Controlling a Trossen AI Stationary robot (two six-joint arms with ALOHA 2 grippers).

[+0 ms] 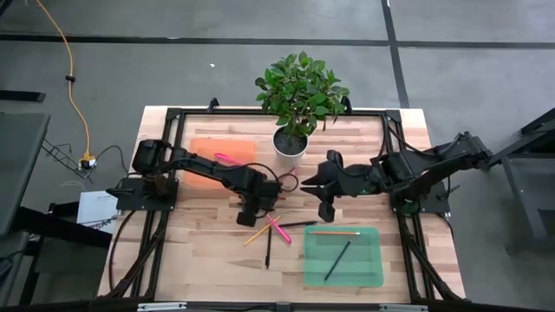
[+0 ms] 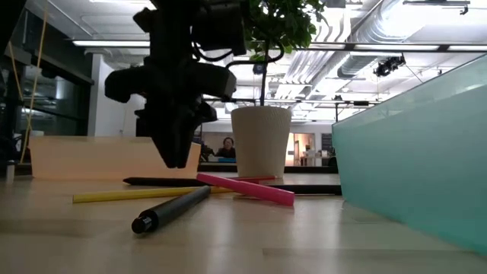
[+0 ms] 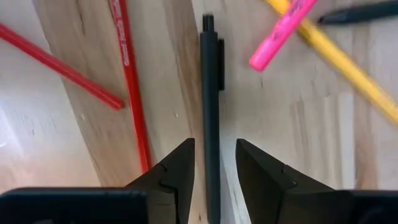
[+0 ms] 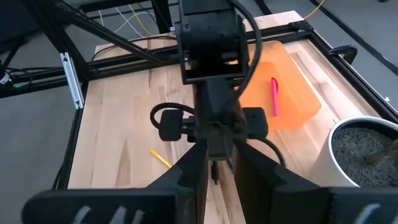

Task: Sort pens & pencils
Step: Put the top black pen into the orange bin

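My left gripper (image 1: 255, 214) points straight down, open, over a loose pile on the wood. In the left wrist view its fingers (image 3: 177, 177) stand on either side of a black pen (image 3: 211, 106) that lies flat on the table, and they do not touch it. Around it lie two red pencils (image 3: 129, 81), a pink pen (image 3: 283, 31) and a yellow pencil (image 3: 345, 62). In the low view the gripper (image 2: 176, 156) hangs just above the table behind the black pen (image 2: 171, 209). My right gripper (image 1: 326, 189) waits raised beside the plant pot, open and holding nothing.
An orange tray (image 1: 201, 169) at the back left holds a pink pen (image 1: 227, 159). A green tray (image 1: 368, 273) at the front right holds an orange pencil (image 1: 334, 232) and a dark one (image 1: 338, 260). A potted plant (image 1: 291, 143) stands at the back middle.
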